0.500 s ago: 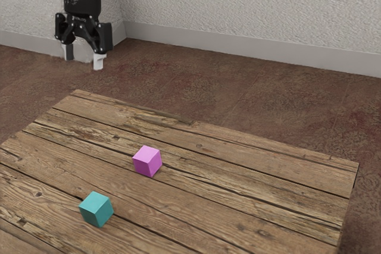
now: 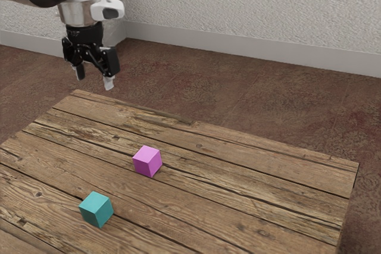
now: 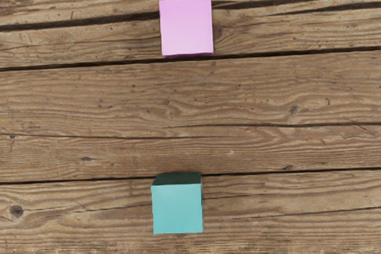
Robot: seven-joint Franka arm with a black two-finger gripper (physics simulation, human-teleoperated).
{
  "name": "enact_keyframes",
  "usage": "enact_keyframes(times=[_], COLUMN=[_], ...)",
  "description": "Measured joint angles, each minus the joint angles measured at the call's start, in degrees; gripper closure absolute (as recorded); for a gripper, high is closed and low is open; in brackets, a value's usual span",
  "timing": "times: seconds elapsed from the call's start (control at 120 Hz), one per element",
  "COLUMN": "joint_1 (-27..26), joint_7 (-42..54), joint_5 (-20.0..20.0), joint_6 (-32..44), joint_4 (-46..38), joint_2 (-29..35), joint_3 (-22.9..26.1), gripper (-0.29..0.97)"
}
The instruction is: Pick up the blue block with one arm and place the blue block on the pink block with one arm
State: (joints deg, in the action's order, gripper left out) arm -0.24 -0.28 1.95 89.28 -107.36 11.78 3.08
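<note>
Well below and apart from the released, empty jaws, blue block point(image 2: 96, 209) near pink block point(image 2: 147, 160) on table point(image 2: 268, 176).

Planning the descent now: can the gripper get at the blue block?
Probably yes: the gripper hangs open and high, and the blue block stands apart from the pink block, nothing over it.

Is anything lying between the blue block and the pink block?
Nothing. Only bare table planks run between the blue block and pink block; the wrist view shows it plainly.
</note>
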Motion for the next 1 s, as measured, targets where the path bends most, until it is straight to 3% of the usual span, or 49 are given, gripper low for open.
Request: enact_keyframes(times=[0.133, 0.3, 0.625, 1.0], joint_1=[0.0, 0.1, 0.0, 0.0], joint_7=[0.0, 0.1, 0.2, 0.4], joint_5=[-0.4, -0.6, -0.7, -0.4], joint_6=[11.6, 23.8, 38.8, 45.2], joint_4=[-18.3, -30.0, -40.1, -46.2], joint_2=[3.6, 3.4, 1.4, 3.9], joint_3=[-1.8, -4.2, -4.9, -4.9], gripper=[0.00, 0.00, 0.00, 0.00])
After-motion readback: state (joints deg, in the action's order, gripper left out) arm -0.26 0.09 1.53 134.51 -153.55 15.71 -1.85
